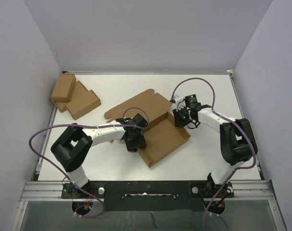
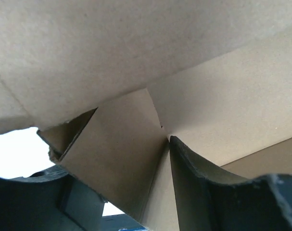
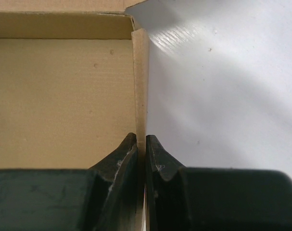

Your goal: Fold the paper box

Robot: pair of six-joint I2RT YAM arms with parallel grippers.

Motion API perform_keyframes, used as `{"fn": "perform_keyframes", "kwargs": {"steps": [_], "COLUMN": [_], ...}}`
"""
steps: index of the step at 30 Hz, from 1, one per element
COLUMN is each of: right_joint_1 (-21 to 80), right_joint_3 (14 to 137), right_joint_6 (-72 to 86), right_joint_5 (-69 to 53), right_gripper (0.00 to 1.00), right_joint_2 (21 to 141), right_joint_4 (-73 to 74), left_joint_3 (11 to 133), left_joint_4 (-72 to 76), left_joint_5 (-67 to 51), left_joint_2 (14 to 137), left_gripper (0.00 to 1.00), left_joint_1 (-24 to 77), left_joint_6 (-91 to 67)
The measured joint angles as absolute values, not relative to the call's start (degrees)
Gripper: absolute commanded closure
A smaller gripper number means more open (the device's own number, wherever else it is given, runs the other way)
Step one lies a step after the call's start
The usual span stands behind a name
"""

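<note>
When you look from above, the paper box [image 1: 167, 139] lies half made in the middle of the table [image 1: 208, 91], with a pincer at each side. Only the wrist views show the grips. The right gripper [image 3: 141, 140] is pressed together on the box's thin side wall [image 3: 140, 72]. The left gripper [image 2: 107, 163] is spread, a corner flap [image 2: 112, 149] between its fingers [image 2: 198, 185]. From above, both sets of fingers look too small and dark to read.
</note>
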State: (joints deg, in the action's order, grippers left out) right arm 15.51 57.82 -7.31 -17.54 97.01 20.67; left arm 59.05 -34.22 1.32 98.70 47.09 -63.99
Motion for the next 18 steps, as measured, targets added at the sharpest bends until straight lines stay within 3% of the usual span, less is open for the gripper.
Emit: {"fn": "perform_keyframes", "kwargs": {"steps": [4,7,12,18], "right_joint_1": [15.86,15.51,15.46,15.46], "right_joint_3": [57.82,57.82,57.82,57.82], "right_joint_6": [-7.38,-7.35,-6.72,-5.26], "right_joint_5": [-17.52,-17.34,-17.58,-20.88], "right_gripper": [0.93,0.93,0.89,0.63], "right_joint_2": [97.01,97.01,96.99,96.86], "right_joint_4": [20.62,20.97,21.39,21.69], "left_joint_3": [58.46,58.48,58.94,63.33], "left_joint_4": [-34.5,-35.7,-37.54,-42.33], "left_joint_5": [1.32,1.8,2.7,4.73], "left_joint_2": [98.45,98.45,98.5,100.42], "left_gripper": [0.82,0.92,1.0,1.0], "left_joint_1": [47.09,47.0,46.15,44.77], "left_joint_6": [-63.64,-64.07,-65.45,-61.1]}}
